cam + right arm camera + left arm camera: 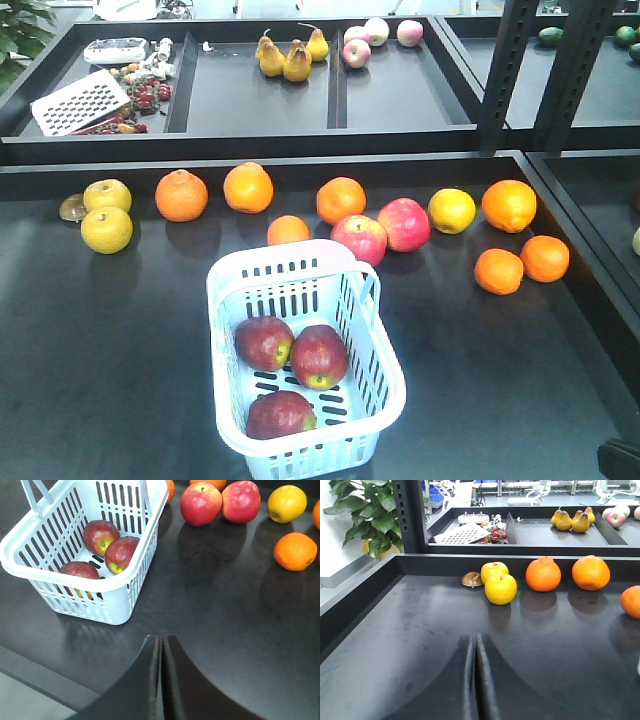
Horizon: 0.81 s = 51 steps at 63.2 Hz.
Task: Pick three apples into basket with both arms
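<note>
On the dark tabletop (pixel 120 340) in the front view, a pale blue basket (pixel 372 400) holds three dark red apples (pixel 264 342), close together on its slotted floor; only the right tool's tip shows here, at the bottom right corner. Behind the basket sit two brighter red apples (pixel 360 238) among oranges.

In the left wrist view, the left tool (pixel 475 680) is pressed together, holding nothing, with only a sliver of the basket in sight.

In the right wrist view, the right tool (pixel 161 680) is pressed together and empty; the basket (pixel 120 597) with its apples (pixel 101 536) lies up and to its left, apart from it.
</note>
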Available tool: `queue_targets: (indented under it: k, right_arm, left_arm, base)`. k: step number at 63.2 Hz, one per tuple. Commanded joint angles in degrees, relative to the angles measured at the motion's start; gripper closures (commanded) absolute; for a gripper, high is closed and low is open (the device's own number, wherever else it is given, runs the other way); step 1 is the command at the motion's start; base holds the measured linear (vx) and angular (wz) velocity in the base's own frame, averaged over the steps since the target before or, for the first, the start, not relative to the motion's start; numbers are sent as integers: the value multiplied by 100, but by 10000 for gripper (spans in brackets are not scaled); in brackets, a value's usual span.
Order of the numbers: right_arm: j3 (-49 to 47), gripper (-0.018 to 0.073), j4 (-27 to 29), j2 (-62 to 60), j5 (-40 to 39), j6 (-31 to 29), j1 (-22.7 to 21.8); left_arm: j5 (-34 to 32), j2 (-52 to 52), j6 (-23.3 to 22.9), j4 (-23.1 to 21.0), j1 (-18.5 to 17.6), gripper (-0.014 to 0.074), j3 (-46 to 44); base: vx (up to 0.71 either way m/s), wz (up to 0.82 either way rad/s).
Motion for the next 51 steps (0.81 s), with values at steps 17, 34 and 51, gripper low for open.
queue_targets:
  k: [17,34,51]
  right_arm:
    - [-144,564,-97,36,-349,6,-16]
    - [-138,564,-97,36,-353,6,-16]
    - [3,564,-210,36,-868,1,-16]
  left_arm:
    - [-446,-97,-53,14,10,603,56]
    - [-446,-97,-53,14,10,603,56]
    - [-446,-97,-53,14,10,603,50]
  base:
    - [0,0]
    - [0,0]
    - [0,0]
